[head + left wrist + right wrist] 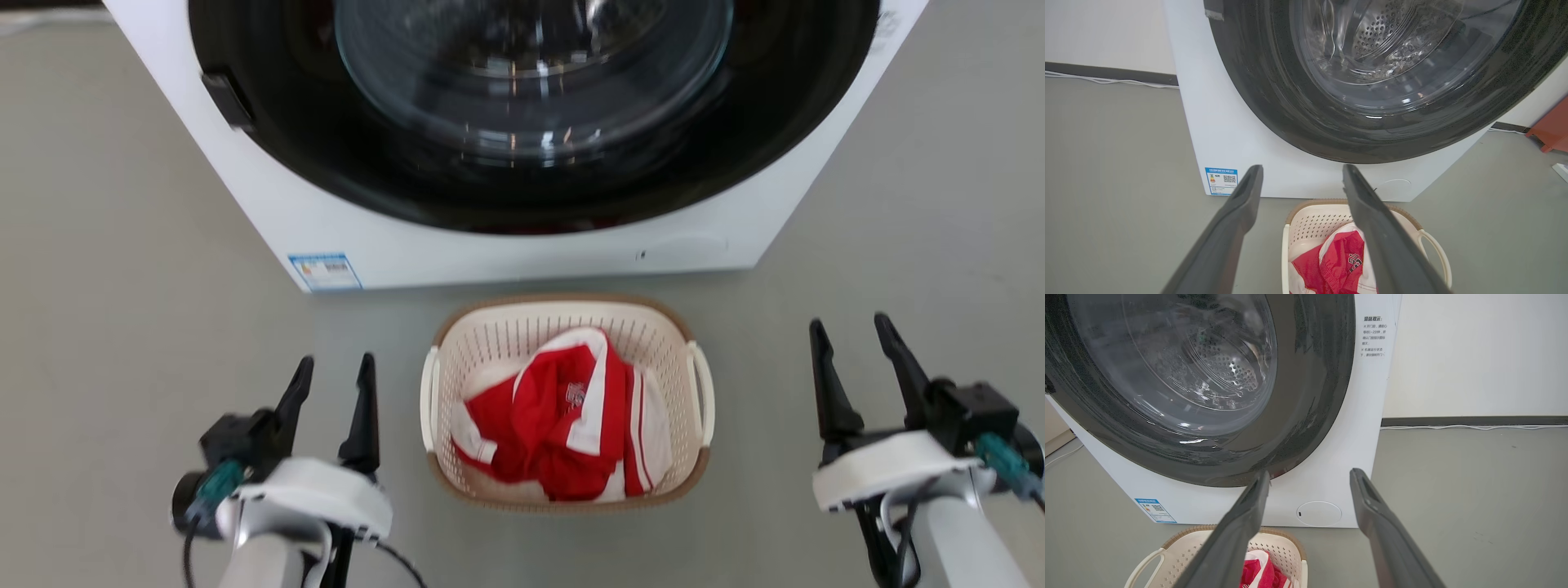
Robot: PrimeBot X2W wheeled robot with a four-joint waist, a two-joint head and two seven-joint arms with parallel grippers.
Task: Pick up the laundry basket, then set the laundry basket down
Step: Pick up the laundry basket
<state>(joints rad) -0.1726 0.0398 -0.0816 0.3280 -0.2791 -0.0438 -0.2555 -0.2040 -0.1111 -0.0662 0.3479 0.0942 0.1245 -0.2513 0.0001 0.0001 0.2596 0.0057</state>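
The laundry basket [490, 331] is a small cream basket with perforated walls, a brown rim and white loop handles. It stands on the grey floor just in front of the washing machine, with red and white clothing [563, 416] inside. My left gripper [335, 371] hovers open to its left, and my right gripper [853, 335] hovers open to its right, both clear of the handles. The left wrist view catches the basket [1310, 222] low between and right of my open fingers. In the right wrist view the basket [1180, 555] lies at the bottom left.
A white front-loading washing machine [506, 245] with a dark round glass door stands right behind the basket. Grey floor [122, 286] spreads on both sides. A white cable [1110, 81] runs along the wall base, and an orange object [1553, 130] sits at the far right.
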